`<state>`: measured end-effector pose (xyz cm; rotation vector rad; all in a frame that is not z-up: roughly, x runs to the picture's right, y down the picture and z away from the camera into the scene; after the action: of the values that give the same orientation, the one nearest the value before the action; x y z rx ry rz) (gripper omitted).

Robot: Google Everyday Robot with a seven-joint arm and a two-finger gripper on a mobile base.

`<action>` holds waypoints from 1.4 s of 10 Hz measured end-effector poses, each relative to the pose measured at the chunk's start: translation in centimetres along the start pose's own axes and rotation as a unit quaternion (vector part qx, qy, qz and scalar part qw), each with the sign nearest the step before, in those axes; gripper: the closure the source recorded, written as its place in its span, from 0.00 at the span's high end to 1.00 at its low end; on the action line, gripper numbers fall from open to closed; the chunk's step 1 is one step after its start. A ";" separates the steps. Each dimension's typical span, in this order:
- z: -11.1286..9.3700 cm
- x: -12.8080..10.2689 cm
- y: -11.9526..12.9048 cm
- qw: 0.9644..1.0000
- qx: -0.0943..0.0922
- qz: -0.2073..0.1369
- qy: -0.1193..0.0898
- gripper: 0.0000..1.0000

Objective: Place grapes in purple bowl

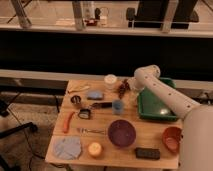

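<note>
The grapes point(122, 90), a small dark reddish bunch, lie at the back of the wooden table point(150, 136), just left of the green tray. My gripper point(127, 88) is at the end of the white arm, which reaches in from the right, and it sits right at the grapes, partly covering them. The purple bowl point(122, 133) stands empty near the table's front middle, well in front of the grapes and the gripper.
A green tray point(156, 104) is at the right, an orange-red bowl point(172, 138) at the front right. A small blue cup point(117, 106) stands between the grapes and the purple bowl. A white cup point(110, 80), red pepper point(67, 121), blue cloth point(68, 147) and fork point(90, 131) are also here.
</note>
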<state>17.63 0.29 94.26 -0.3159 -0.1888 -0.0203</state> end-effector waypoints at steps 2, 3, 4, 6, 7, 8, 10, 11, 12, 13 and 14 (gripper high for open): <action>0.8 -0.7 -2.0 1.000 0.011 -0.010 -0.004 0.80; 1.1 -1.4 -2.7 1.000 0.016 -0.013 -0.009 0.80; 1.2 -1.4 -3.1 1.000 0.020 -0.016 -0.008 0.80; 2.3 -2.1 -4.2 0.999 0.023 -0.024 -0.012 0.80; 2.6 -2.6 -4.3 0.999 0.019 -0.024 -0.018 0.80; 3.0 -2.2 -4.2 1.000 0.010 -0.024 -0.016 0.80; 3.5 -2.1 -4.4 1.000 0.003 -0.023 -0.018 0.80; 3.8 -2.1 -4.5 1.000 0.002 -0.023 -0.019 0.80; 4.1 -1.9 -4.7 1.000 0.001 -0.021 -0.019 0.80; 4.4 -1.8 -4.8 1.000 0.002 -0.020 -0.019 0.80; 4.7 -1.7 -4.9 1.000 0.003 -0.019 -0.019 0.80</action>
<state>14.90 -2.90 99.81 -0.3071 -0.2319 -0.0522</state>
